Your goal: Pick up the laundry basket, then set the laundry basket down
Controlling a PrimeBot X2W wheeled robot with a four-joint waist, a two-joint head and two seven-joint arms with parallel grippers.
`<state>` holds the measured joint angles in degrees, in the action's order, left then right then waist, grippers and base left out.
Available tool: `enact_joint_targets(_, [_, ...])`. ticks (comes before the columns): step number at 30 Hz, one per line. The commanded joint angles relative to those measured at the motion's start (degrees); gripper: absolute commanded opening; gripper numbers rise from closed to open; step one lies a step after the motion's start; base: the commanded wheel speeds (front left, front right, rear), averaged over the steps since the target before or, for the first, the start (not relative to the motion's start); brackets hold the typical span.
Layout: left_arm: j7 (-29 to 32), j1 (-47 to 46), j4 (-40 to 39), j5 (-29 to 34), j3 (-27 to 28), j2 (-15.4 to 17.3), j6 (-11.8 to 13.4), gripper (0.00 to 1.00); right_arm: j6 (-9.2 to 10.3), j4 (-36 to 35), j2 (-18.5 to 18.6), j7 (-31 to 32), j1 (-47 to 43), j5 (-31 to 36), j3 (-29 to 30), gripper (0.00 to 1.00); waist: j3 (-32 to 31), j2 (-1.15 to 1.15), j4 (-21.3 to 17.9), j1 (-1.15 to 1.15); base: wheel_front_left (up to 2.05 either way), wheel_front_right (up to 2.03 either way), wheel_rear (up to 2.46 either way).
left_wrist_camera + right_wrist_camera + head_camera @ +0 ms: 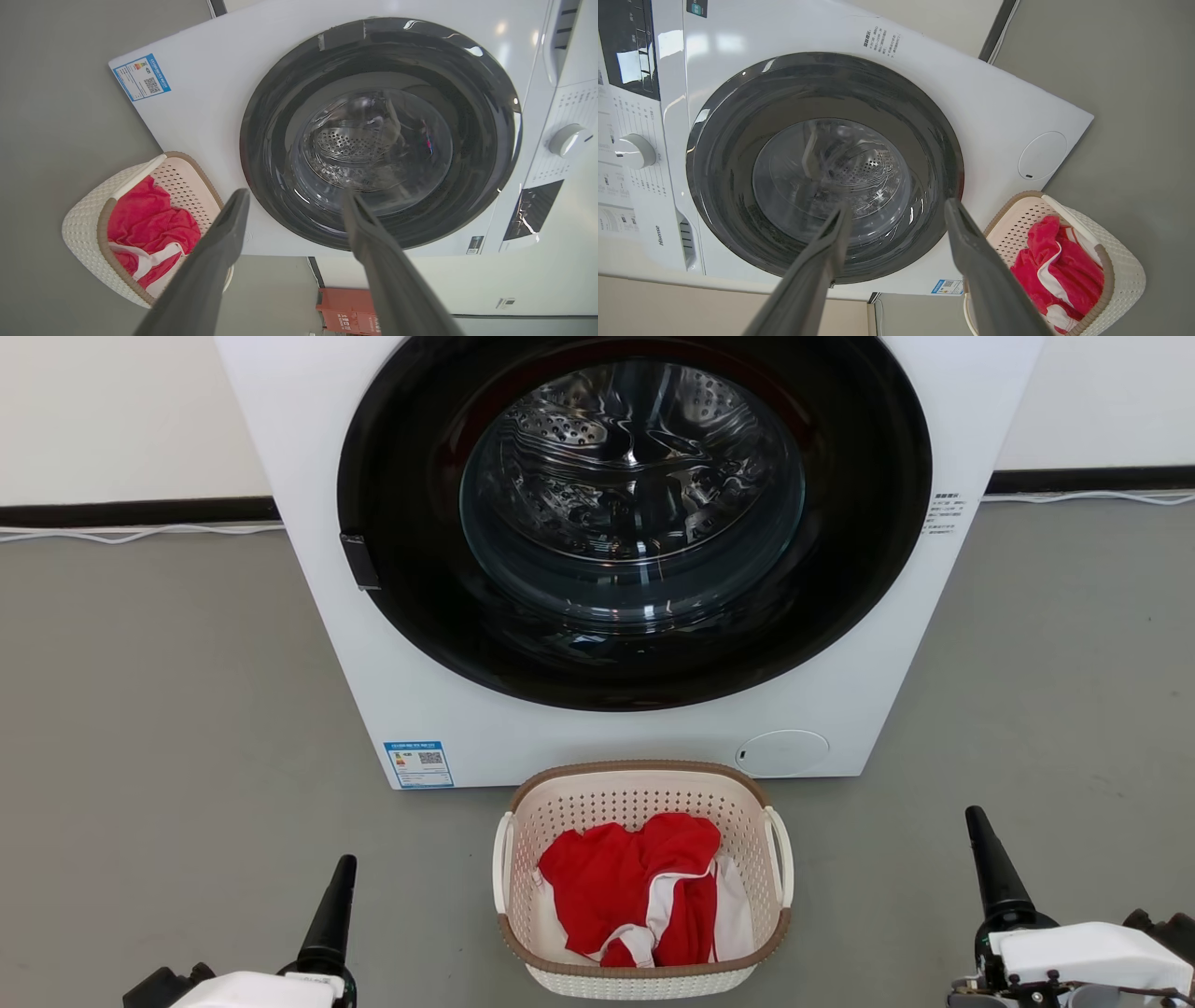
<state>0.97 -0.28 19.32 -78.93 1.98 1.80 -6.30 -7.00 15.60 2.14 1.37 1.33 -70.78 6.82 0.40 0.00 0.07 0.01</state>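
Floor (140, 709) of plain grey runs back to a pale wall, where a thin white cable (140, 534) lies along the dark skirting. On it stands a white washer (299, 448), its top cut off by the upper edge of the head view. Its round dark door (635, 523) is closed, and reflections on the glass blur the steel drum behind it. Just in front of the washer, at its middle, the laundry basket (644, 770) sits upright on the floor; its near wall reaches almost to the bottom edge of the head view. A crumpled red garment (625, 877) with white trim lies inside and hides most of the basket's bottom. What kind of garment it is cannot be told. The left end effector (295, 195) is spread wide and holds nothing, and one of its fingers covers part of the basket in the left wrist view. The right end effector (897, 204) is likewise spread and empty. Both hang well apart from the basket, one on each side of it. A blue label (418, 763) and a round cap (782, 752) mark the washer's lower front; the label's print is too small to read.
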Motion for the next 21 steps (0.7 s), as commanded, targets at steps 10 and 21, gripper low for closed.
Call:
enact_joint_targets(10, [-1.98,-2.43,-1.19,8.45,0.17,0.49,0.8,1.0,-0.19,-2.26,0.52,-2.37,1.23,10.25,-1.17,1.0,0.2,0.0,0.01,-0.01,0.0,0.0,0.0])
enact_joint_targets(21, [-3.83,-2.66,-1.13,16.75,0.45,0.56,1.15,1.0,-0.23,-2.1,0.85,-4.22,1.77,18.87,-1.81,1.0,0.28,0.0,-0.11,-0.01,0.0,0.0,0.0])
